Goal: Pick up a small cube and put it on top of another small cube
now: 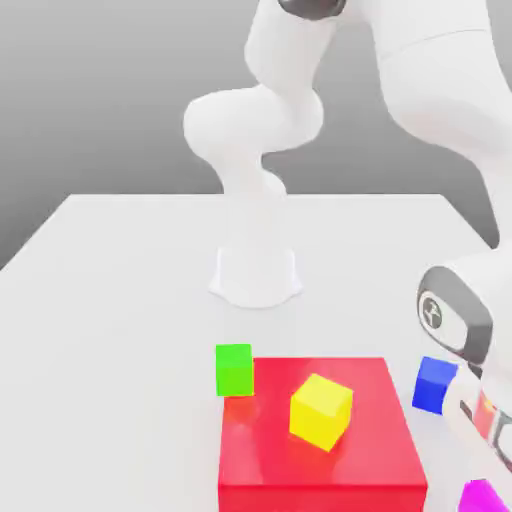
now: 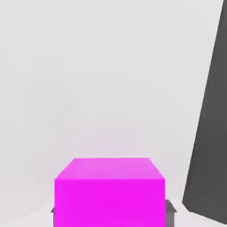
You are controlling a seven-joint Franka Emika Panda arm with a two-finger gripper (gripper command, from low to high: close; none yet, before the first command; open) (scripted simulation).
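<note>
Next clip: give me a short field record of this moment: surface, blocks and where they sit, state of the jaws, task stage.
surface: white table
big red block: near the exterior view's front edge
yellow cube: on top of the big red block, turned at an angle
green cube: at the red block's far corner on the exterior view's left
blue cube: on the table, to the exterior view's right of the red block
magenta cube: between the jaws in the hand view
gripper: jaws shut on the magenta cube
task stage: cube gripped, not yet stacked
</note>
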